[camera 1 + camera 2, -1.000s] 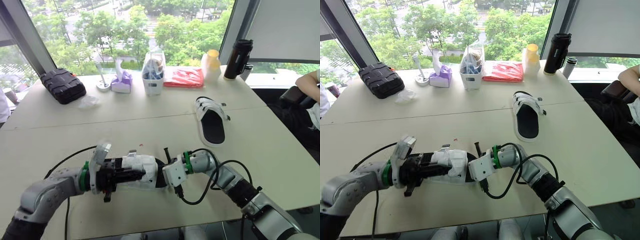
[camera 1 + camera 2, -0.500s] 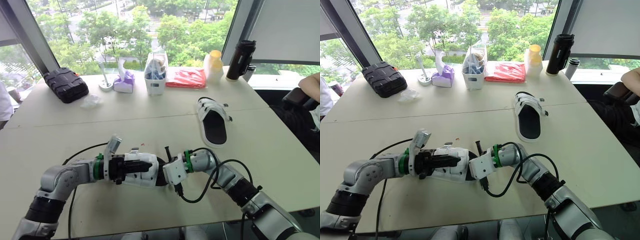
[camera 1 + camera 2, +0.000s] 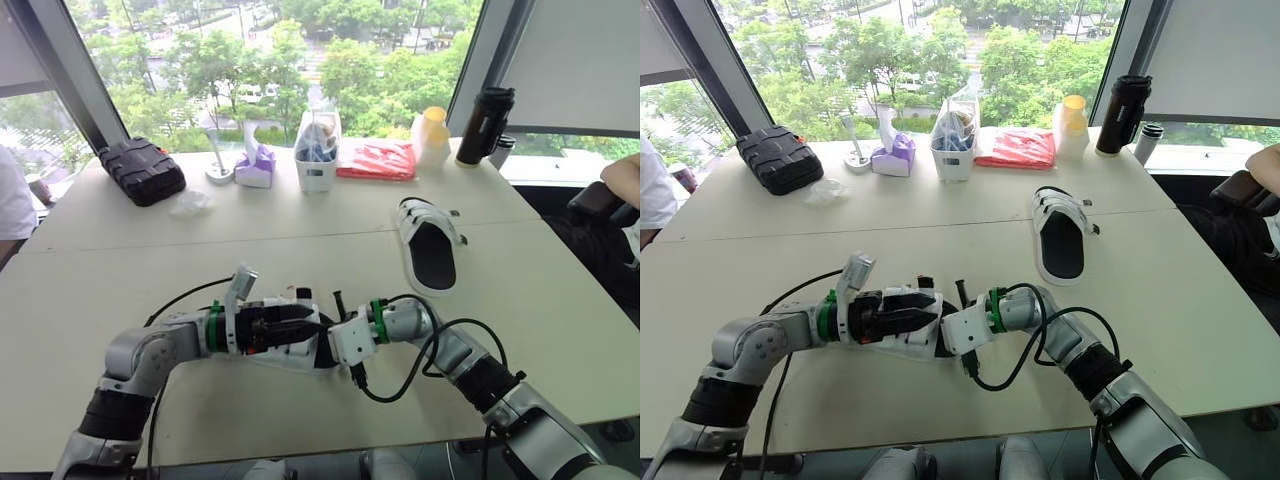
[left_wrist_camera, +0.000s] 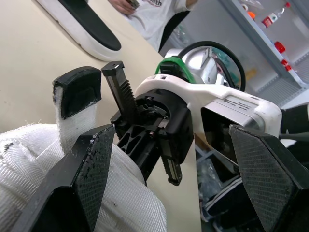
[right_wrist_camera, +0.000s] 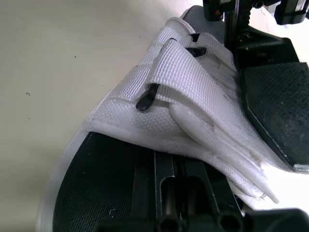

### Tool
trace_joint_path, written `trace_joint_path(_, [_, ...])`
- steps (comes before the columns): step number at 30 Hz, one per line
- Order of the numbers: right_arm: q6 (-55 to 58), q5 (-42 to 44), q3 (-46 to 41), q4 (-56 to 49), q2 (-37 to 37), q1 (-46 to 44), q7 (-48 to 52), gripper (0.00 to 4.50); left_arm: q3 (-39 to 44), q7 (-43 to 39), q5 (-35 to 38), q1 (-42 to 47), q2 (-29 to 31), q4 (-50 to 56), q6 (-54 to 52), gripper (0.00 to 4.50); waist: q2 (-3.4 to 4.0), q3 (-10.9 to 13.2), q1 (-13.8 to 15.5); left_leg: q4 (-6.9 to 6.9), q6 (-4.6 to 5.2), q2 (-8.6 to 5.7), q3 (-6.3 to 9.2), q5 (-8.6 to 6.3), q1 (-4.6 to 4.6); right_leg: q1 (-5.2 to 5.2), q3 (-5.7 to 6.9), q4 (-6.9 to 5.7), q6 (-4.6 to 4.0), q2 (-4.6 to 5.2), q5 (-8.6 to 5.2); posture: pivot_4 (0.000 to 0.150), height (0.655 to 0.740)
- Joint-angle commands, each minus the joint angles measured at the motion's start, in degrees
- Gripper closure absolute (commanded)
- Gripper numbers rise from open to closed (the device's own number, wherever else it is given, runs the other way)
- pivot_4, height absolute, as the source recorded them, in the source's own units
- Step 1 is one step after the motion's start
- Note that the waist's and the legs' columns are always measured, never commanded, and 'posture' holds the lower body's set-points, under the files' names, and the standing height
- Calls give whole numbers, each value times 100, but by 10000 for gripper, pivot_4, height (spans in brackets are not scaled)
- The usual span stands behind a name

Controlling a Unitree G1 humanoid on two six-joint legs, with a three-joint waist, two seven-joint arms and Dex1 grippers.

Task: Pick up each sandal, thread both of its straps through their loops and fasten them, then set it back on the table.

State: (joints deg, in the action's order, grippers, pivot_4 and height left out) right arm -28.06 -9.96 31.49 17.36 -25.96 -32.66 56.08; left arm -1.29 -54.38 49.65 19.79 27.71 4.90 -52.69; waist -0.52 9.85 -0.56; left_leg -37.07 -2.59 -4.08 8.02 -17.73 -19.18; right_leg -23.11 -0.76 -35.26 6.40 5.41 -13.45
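Note:
A white-strapped sandal point(image 3: 290, 348) with a black footbed lies near the table's front edge between my two grippers. My left gripper point(image 3: 285, 323) is at its straps with the fingers point(image 4: 91, 183) wide apart and open. A loose strap end with a black tip point(image 4: 77, 92) stands up just outside one finger. My right gripper point(image 5: 176, 166) is shut, its fingers pushed in over the black footbed point(image 5: 106, 179) beneath the straps point(image 5: 193, 96). A second sandal point(image 3: 430, 245) rests sole down on the table to the right, farther back.
Along the window edge stand a black case point(image 3: 142, 170), a purple tissue box point(image 3: 255, 165), a white basket point(image 3: 315, 155), a red packet point(image 3: 378, 158), a yellow-capped bottle point(image 3: 432, 135) and a black flask point(image 3: 482, 110). A person's arm point(image 3: 625, 175) shows at the right.
My left gripper has gone from shut to wide open at the sandal's straps, and the strap end now stands free. The right gripper has stayed shut. The head camera has tilted.

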Motion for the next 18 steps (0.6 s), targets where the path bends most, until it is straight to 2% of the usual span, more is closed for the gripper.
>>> trace_joint_path(1, [203,-363,141,341,-45,104,47,45000,345,432,-86,343,-160,-231,97,5485,-1,0,0,-4,0,0,2,0,-2,0,0,0,1,-1,2,1500,7400])
trace_joint_path(6, [191,-363,147,350,-39,100,33,45000,770,596,365,715,-175,-336,-358,5485,-1,1,-25,-5,0,-1,2,1,-9,-9,-1,0,6,-8,7,1500,7400])
trace_joint_path(9, [180,-371,152,369,-22,86,24,45000,849,497,302,833,-46,-480,-370,5485,0,1,-35,-2,-1,-2,1,1,-15,-19,-2,0,10,-10,22,1500,7400])
trace_joint_path(12, [172,-375,160,389,-2,71,22,45000,724,175,-18,954,213,-632,-88,5485,-1,3,-45,3,-1,-2,-2,1,-19,-27,-4,1,-2,-12,31,1500,7400])
trace_joint_path(18, [156,-381,160,407,2,58,28,45000,-153,-711,-1219,1141,684,-985,1037,5485,-2,6,-42,4,-2,-2,-5,1,-20,-27,-6,3,-13,-16,25,1500,7400])
